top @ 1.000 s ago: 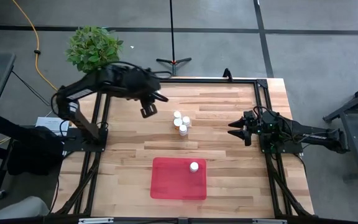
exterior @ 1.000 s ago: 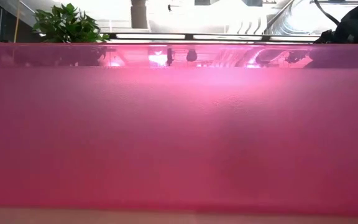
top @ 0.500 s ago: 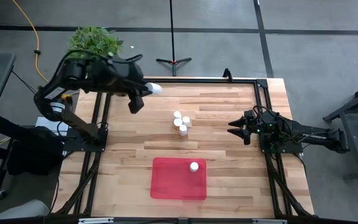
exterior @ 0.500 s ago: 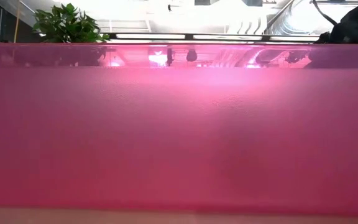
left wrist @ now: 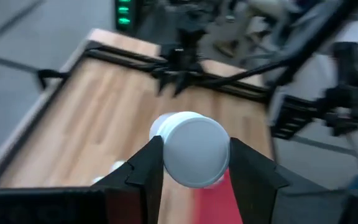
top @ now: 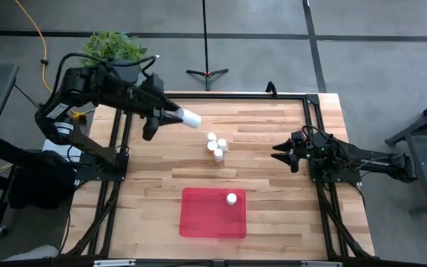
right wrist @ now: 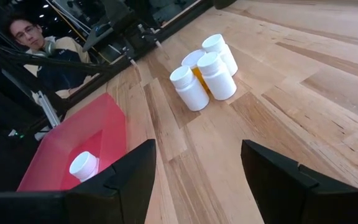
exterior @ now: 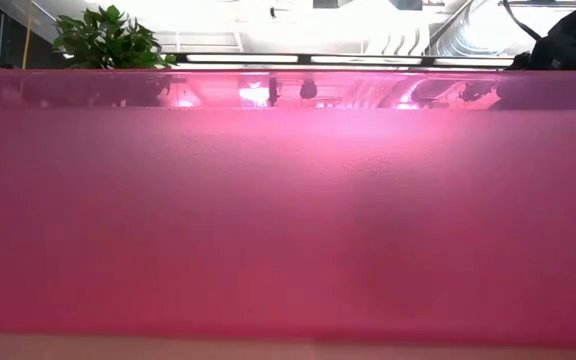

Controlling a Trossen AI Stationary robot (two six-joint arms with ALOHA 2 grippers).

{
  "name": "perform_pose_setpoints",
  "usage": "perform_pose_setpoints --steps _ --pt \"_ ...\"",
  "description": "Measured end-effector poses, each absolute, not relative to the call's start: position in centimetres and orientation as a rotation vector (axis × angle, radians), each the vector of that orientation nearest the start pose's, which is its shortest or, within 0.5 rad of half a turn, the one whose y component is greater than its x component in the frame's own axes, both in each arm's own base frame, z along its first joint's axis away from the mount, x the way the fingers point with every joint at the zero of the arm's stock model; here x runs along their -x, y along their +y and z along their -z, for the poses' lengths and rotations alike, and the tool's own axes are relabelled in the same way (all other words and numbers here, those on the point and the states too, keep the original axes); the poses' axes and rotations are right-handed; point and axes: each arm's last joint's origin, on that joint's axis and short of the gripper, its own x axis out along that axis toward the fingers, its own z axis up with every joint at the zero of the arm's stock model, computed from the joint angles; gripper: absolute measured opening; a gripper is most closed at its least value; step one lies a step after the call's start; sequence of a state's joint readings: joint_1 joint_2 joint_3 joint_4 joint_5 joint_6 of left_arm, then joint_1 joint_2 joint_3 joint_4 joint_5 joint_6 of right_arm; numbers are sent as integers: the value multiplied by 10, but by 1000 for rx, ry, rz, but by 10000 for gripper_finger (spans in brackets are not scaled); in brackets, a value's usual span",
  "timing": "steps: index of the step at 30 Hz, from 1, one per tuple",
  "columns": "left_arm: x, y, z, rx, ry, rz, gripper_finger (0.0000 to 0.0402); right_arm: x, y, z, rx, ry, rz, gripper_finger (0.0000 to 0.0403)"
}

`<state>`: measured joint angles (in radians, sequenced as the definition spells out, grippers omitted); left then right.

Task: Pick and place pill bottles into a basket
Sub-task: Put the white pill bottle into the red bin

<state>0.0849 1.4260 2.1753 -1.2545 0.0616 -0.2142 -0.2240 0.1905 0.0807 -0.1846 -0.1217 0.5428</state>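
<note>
1. The left gripper (left wrist: 190, 167) is clamped on a white bottle (left wrist: 189, 148), one dark finger pressed to each side, holding it in the air over the table's far left part; the round, smooth cap faces the wrist camera and hides the bottle's body
2. In the high view the held bottle (top: 190, 119) lies tilted, sticking out past the left gripper (top: 170, 116) toward the middle of the table
3. Four bottles (top: 215, 146) stand upright in a tight, touching cluster near the table's middle; in the right wrist view the cluster (right wrist: 202, 70) shows white caps, and an amber body shows between the white ones
4. The basket (top: 199, 219), a shallow red translucent tray with rounded corners, lies at the near middle, well apart from the cluster; one white-capped bottle (top: 231, 198) stands in its far right corner
5. In the low view the basket wall (exterior: 288, 220) fills nearly the whole picture, hiding the table; only a plant (exterior: 108, 42), ceiling lights and part of a dark robot arm show above it
6. The right gripper (top: 282, 153) waits at the right edge, fingers spread wide and empty
7. The table (top: 273, 185) is pale wooden planks inside a dark frame
</note>
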Motion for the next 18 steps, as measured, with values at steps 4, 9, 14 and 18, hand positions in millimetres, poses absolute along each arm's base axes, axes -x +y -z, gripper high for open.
perform_pose_setpoints --steps 4,9,14,18 --pt "-209 13 -531 274 475 30 183 -101 -20 -158 -589 257 179 226" --pt "-218 11 -528 315 493 113 183 -101 -19 -158 -590 257 178 226" --pt "-228 8 -523 341 523 198 183 -101 -20 -158 -613 254 191 226" --pt "-240 0 -515 348 556 271 183 -101 -20 -158 -614 254 191 226"
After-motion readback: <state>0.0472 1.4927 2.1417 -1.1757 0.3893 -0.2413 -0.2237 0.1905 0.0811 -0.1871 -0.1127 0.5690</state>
